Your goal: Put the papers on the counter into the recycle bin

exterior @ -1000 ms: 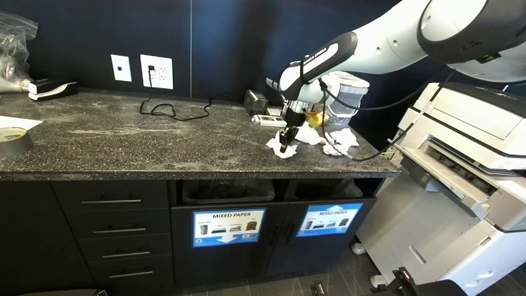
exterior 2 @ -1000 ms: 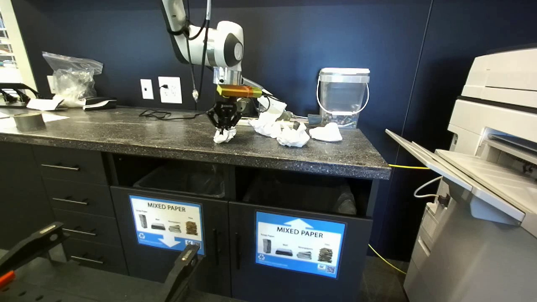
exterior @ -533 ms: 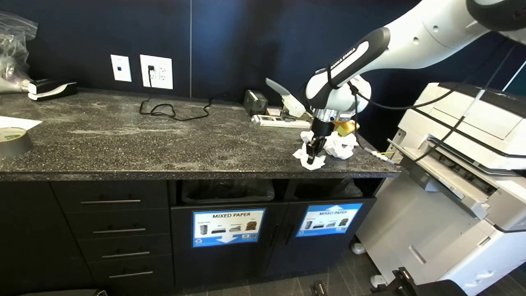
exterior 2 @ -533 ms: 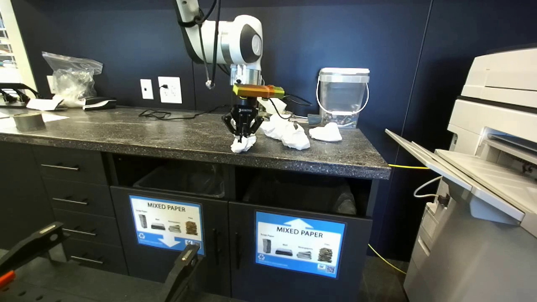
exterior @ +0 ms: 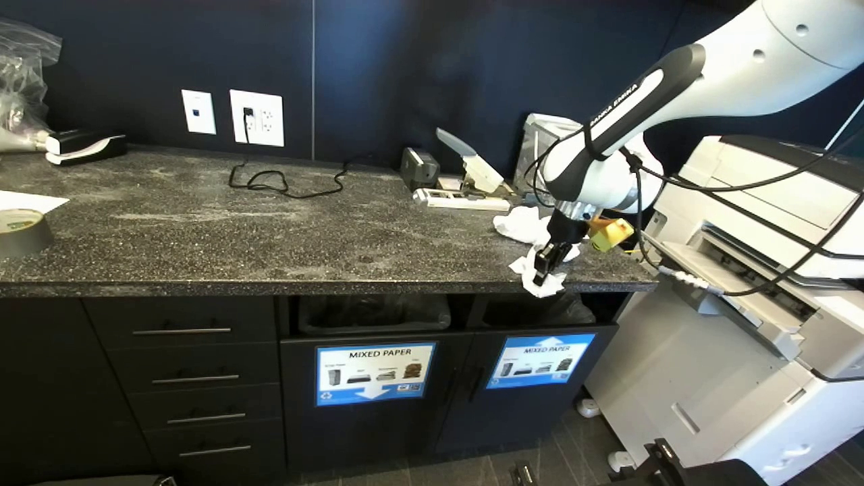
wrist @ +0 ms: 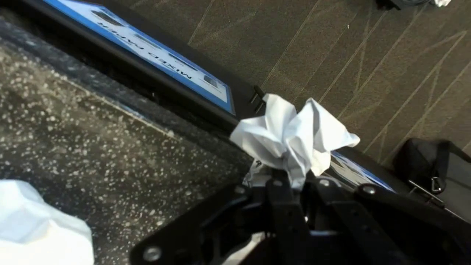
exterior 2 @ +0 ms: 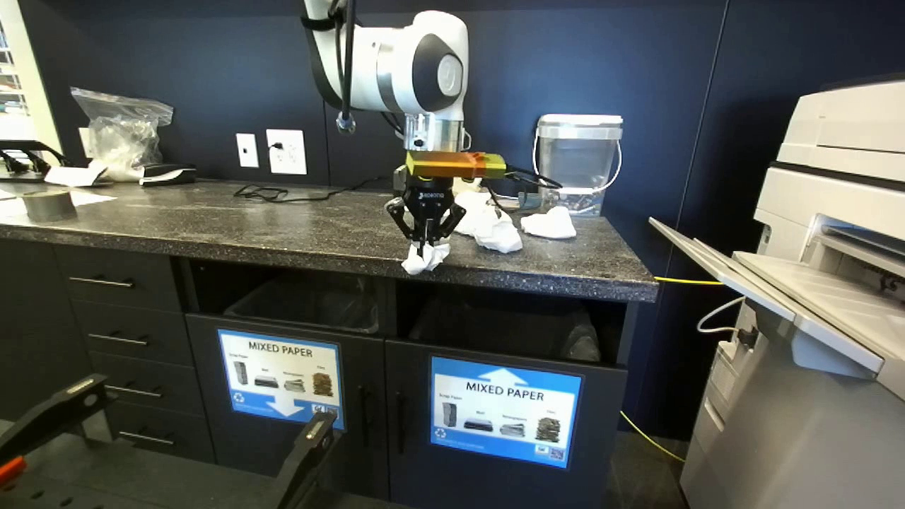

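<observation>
We've crumpled paper (wrist: 289,136) pinched in our end effector (exterior 2: 425,247) by the front edge of the bench (exterior 2: 318,226); let's clear it, dip low, tuck inside the bin (exterior 2: 509,332), then release.

- In an exterior view I have my Robotiq gripper (exterior: 541,271) pinching a crumpled paper (exterior: 545,287) at the front edge of the speckled stone countertop (exterior: 324,246)
- The right-hand MIXED PAPER recycle bin slot (exterior: 516,312) shows just below
- I see more white scraps (exterior: 522,225) lying just behind

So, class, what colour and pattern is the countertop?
The countertop is dark grey with pale speckles, clearest in the wrist view.
</observation>
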You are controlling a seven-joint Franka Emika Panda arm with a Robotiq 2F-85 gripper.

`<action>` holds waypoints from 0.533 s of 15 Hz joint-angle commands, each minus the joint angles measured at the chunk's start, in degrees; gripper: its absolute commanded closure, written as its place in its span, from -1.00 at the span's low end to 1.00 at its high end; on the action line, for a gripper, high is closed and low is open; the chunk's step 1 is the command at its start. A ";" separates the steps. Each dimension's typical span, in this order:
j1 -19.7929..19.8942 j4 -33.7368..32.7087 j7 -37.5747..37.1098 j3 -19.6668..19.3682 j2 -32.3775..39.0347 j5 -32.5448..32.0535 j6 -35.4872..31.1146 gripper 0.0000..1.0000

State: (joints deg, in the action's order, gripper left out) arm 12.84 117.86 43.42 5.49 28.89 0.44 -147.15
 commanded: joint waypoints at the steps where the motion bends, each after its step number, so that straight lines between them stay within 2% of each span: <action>1: 2.10 7.57 1.91 2.17 -5.33 4.29 -4.10 0.80; 8: 2.29 15.38 0.53 2.07 -8.56 7.54 -11.34 0.80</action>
State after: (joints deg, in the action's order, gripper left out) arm 14.42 128.52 43.94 6.90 23.41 6.14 -154.58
